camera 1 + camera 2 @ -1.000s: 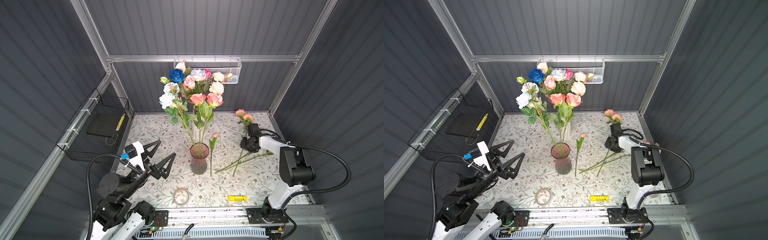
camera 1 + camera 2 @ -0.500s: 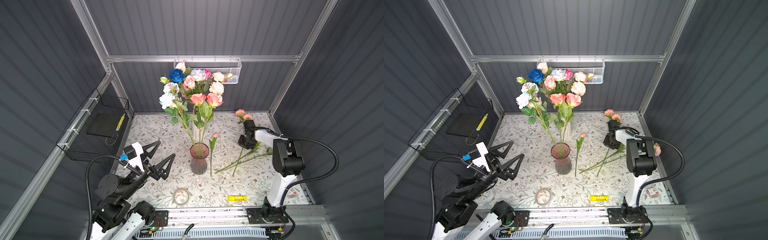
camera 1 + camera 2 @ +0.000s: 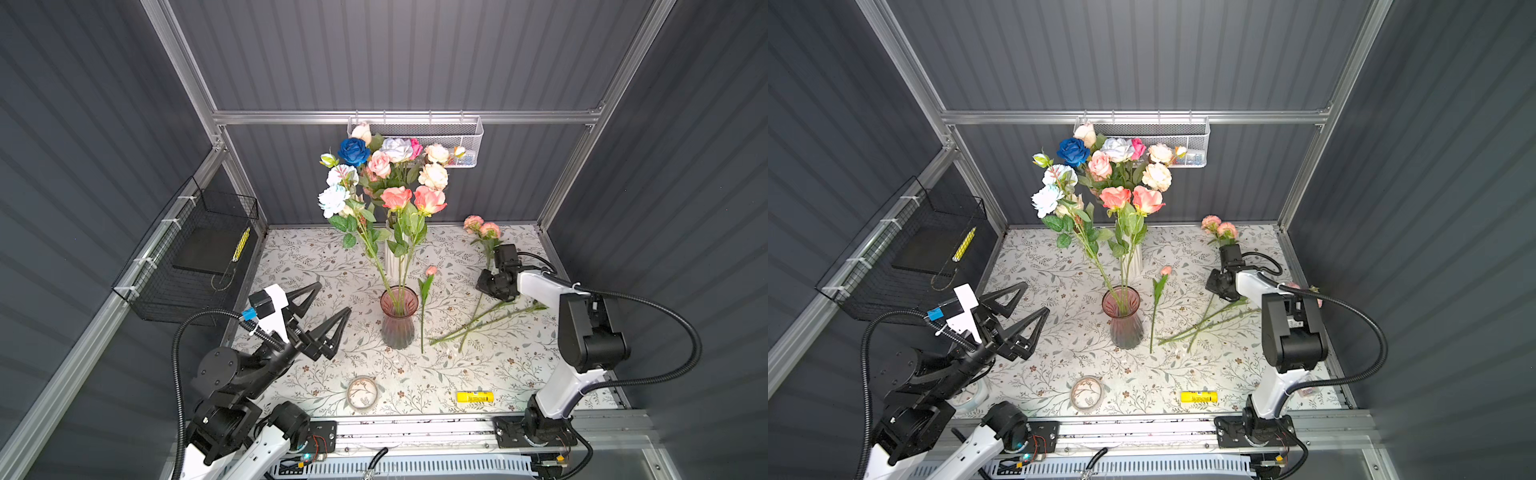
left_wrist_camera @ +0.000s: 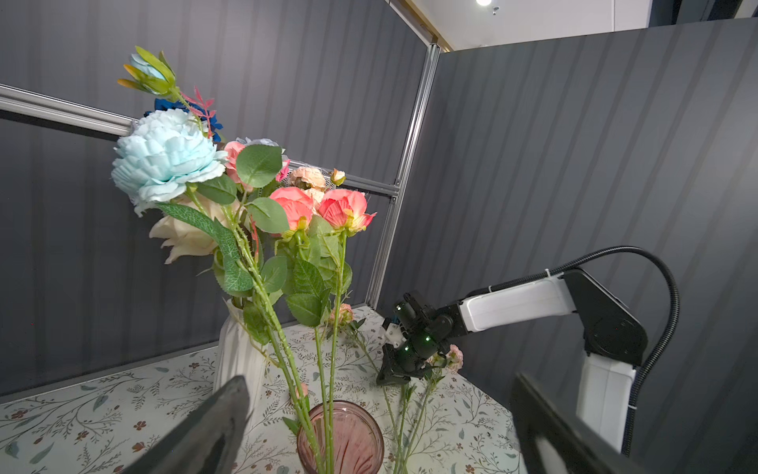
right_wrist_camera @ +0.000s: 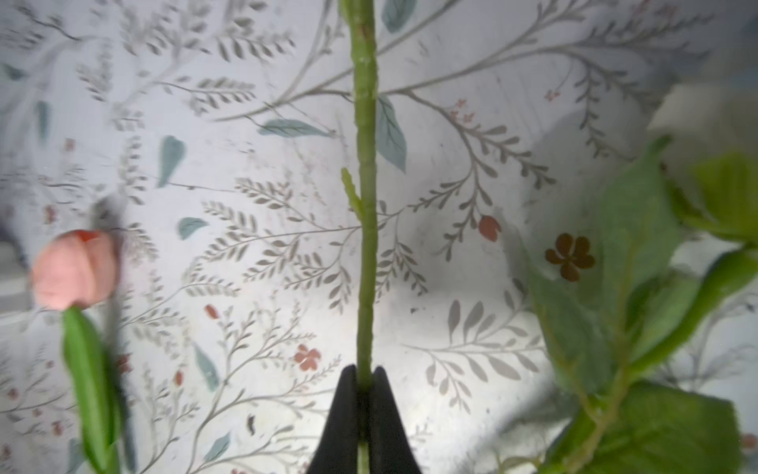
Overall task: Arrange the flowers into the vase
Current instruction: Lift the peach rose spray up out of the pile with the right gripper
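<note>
The pink glass vase (image 3: 398,320) stands mid-tabletop (image 3: 311,257) and already carries three of the flowers (image 3: 395,197), two coral roses and a pale blue peony. A fuller bunch fills the white vase (image 3: 390,266) just behind it. Well off to the right arm's side of the pink glass vase, the right gripper (image 5: 363,379) points down, its jaws pinched tight on the green stem (image 5: 366,205) of a twin-headed pink spray (image 3: 482,226). The spray lies low along the tabletop, and whether it is lifted clear I cannot tell. Two loose stems (image 3: 486,316) cross it nearer the vase, and a small bud (image 3: 431,271) lies just beside the vase. The left gripper (image 3: 332,297) hangs on the vase's opposite side, jaws spread wide and empty. These stems look light and thin, probably wire-cored plastic. That would make them stiff enough to lift from one point, yet springy and slick, with the heads weighing the top down. A hold on bare stem between the leaves, nearer the heads than the cut end, should curb swinging and leave the tail free to slip into the vase's narrow mouth.
</note>
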You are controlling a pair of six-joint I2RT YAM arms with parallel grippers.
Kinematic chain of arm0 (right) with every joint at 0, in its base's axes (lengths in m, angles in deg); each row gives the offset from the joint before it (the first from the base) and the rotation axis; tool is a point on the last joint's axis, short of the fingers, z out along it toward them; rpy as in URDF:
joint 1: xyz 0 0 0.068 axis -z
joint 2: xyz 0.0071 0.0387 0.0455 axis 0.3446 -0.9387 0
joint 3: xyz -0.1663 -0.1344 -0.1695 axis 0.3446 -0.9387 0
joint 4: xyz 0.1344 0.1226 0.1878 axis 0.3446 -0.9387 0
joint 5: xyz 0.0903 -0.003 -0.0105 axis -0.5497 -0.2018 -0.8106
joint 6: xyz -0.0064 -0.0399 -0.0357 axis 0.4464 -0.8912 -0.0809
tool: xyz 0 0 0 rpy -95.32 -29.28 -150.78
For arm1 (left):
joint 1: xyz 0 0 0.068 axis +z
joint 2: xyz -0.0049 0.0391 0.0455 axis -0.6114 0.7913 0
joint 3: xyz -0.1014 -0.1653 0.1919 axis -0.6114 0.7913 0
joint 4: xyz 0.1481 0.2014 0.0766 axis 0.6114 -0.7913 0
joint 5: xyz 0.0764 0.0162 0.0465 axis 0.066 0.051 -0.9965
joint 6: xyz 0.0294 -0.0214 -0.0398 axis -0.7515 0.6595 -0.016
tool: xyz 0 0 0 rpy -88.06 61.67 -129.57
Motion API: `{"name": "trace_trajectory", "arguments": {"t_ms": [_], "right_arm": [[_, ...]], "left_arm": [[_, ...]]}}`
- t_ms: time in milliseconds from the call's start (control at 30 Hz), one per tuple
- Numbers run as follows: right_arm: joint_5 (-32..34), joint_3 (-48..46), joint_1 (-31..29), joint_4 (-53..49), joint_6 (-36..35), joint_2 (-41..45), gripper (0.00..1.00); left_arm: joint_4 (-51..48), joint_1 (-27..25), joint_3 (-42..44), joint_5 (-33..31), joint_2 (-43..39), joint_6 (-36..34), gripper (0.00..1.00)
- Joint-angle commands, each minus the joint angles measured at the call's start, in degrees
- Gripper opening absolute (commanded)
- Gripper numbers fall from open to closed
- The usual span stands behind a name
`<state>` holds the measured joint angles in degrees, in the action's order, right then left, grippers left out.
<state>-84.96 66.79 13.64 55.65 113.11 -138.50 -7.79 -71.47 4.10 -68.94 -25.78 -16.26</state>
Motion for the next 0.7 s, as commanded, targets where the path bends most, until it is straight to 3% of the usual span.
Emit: {"name": "trace_trajectory", "arguments": {"t_ms": [0, 467, 667], "right_arm": [[-0.3, -3.5, -0.7, 10.1, -0.9, 7.2, 0.0], [10.9, -12.0, -5.0, 23.6, -4.9, 33.0, 0.0], [7.2, -12.2, -8.8, 22.4, -6.0, 44.6, 0.0]], "left_arm": [[-0.6, 0.0, -1.7, -0.8, 0.3, -0.5, 1.0], [-1.1, 0.0, -4.8, -1.5, 3.4, -1.9, 1.0], [-0.9, 0.0, -7.0, -0.1, 5.7, -1.6, 1.0]]}}
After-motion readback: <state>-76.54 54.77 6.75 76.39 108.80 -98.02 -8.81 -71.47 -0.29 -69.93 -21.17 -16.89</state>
